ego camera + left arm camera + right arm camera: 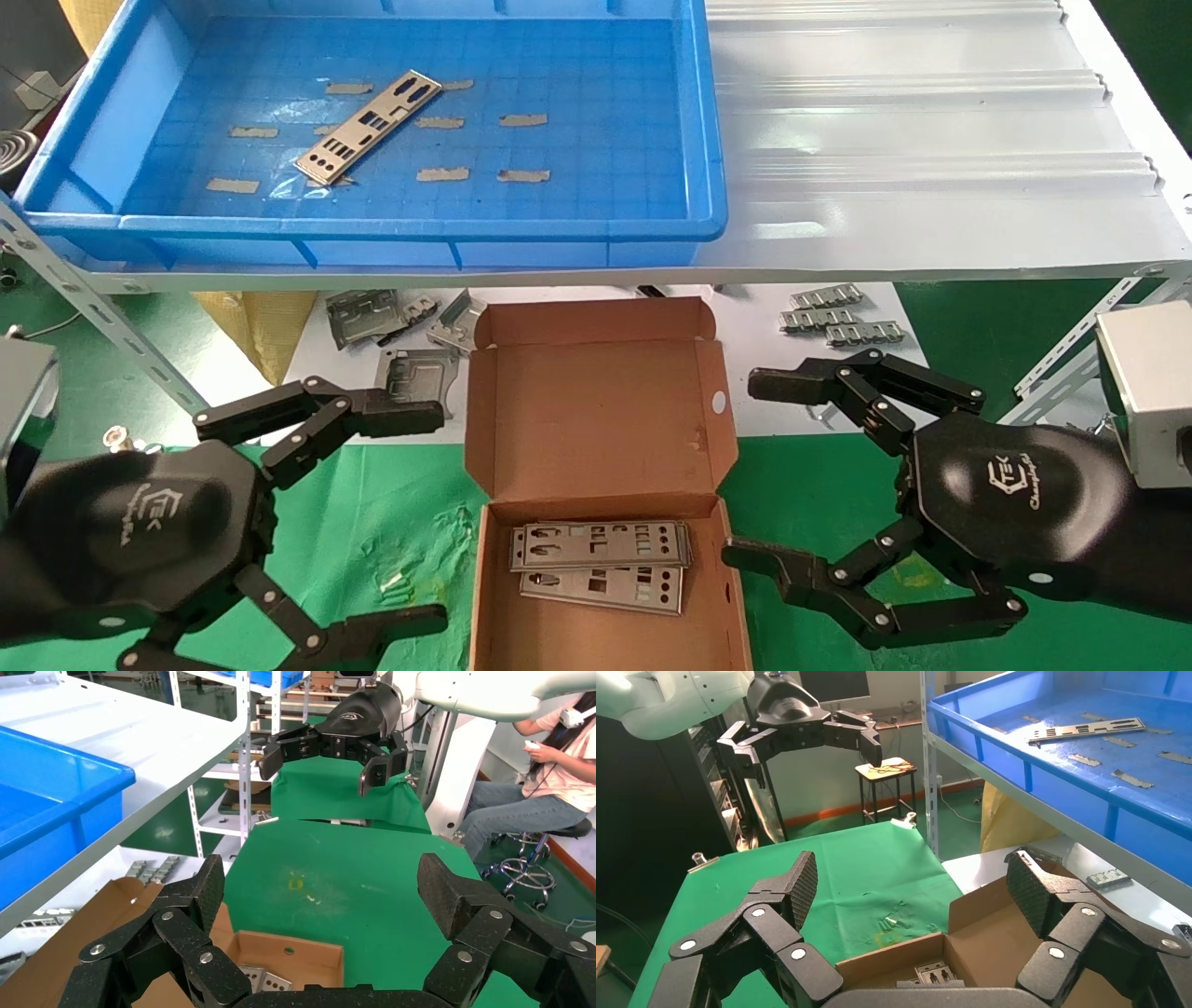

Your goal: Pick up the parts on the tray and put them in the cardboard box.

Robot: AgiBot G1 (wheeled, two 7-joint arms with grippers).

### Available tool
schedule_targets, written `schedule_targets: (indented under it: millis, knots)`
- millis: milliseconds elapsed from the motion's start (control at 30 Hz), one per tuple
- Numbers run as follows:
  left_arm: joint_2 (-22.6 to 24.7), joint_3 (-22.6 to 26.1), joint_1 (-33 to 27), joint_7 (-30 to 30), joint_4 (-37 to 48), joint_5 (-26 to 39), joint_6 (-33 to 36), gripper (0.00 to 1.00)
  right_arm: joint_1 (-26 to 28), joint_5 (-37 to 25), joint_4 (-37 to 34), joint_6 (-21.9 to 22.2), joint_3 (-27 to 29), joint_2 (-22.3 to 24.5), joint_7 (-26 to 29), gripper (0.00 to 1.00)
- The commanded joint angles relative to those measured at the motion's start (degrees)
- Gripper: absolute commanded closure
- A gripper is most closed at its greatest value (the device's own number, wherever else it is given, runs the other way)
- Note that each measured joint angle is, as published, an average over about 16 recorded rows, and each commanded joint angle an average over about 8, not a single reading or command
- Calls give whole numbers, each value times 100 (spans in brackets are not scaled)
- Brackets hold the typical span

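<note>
Most of the job looks done: at least two punched silver I/O plates already lie stacked on the floor of the open cardboard box, while a single plate remains on the blue tray, lying diagonally on the grid floor among short strips of tan tape. The tray sits on the white shelf above and behind the box, which rests on the green cloth with its flap lid folded back. The left gripper hangs just beside the box on its left, fingers spread wide and holding nothing; the right gripper mirrors it on the box's right, likewise splayed and empty. Neither is near the tray, so the last pick has not begun. What is left, by my reading, is one reach up to the tray, a grasp of a thin flat plate lying flush on the floor, and a drop into the box
</note>
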Motion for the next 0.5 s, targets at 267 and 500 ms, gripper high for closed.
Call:
schedule_targets:
  millis: [267, 500]
  knots:
    - [0, 0, 0, 0, 0, 0, 0, 0, 0, 0, 0, 0, 0, 0, 0, 100]
    - [0, 0, 0, 0, 0, 0, 0, 0, 0, 0, 0, 0, 0, 0, 0, 100]
